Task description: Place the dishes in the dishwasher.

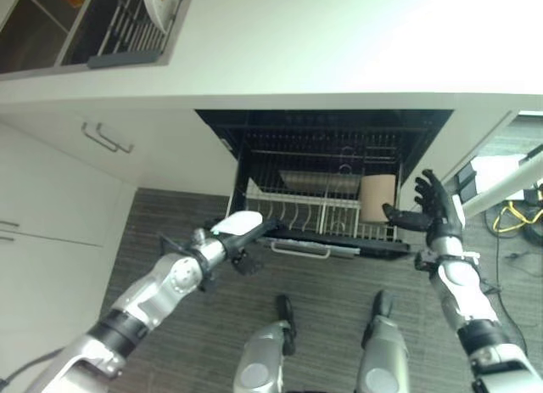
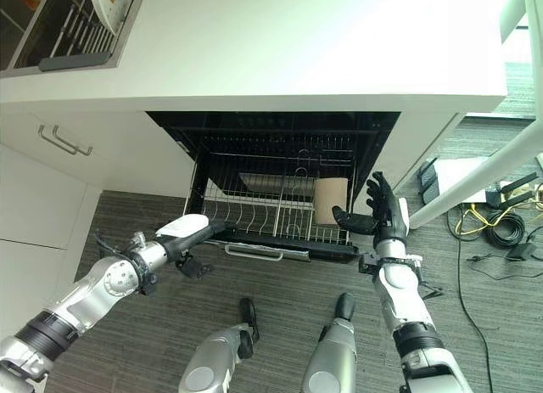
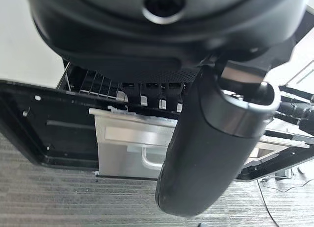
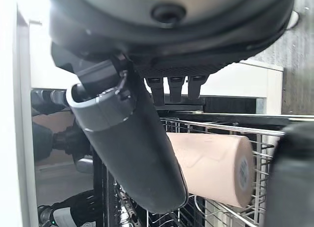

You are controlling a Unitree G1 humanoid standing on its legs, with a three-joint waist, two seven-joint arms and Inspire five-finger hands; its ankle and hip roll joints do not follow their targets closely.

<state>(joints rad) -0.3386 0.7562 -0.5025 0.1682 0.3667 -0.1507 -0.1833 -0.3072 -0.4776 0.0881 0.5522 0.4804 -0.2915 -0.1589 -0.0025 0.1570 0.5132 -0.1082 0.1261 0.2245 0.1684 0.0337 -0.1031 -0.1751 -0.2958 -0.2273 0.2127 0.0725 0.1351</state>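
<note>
The dishwasher (image 1: 322,130) stood open in the middle of the frame under the white countertop (image 1: 339,45), its lower rack (image 1: 314,215) pulled out over the grey wood-grain floor (image 2: 280,291). A beige cup (image 2: 332,200) lay on its side at the right end of the rack, and a grey rectangular dish (image 1: 318,182) sat further back in the middle. A silver handle (image 1: 299,251) ran along the rack's front edge.

The right hand (image 2: 379,208) was raised just right of the cup, its fingers (image 1: 434,189) spread and straight, thumb pointing toward the cup, holding nothing; whether the thumb touched the cup could not be told. The left hand (image 2: 188,232), with a white cover on top, reached toward the rack's lower left corner; its fingers pointed at the rack front, but whether they were curled or straight could not be told.

In the upper left of the frame, a white plate (image 1: 161,2) stood upright in a drying rack (image 1: 127,36) set in the countertop. White cabinet drawers with metal handles (image 1: 106,138) lined the left side.
</note>
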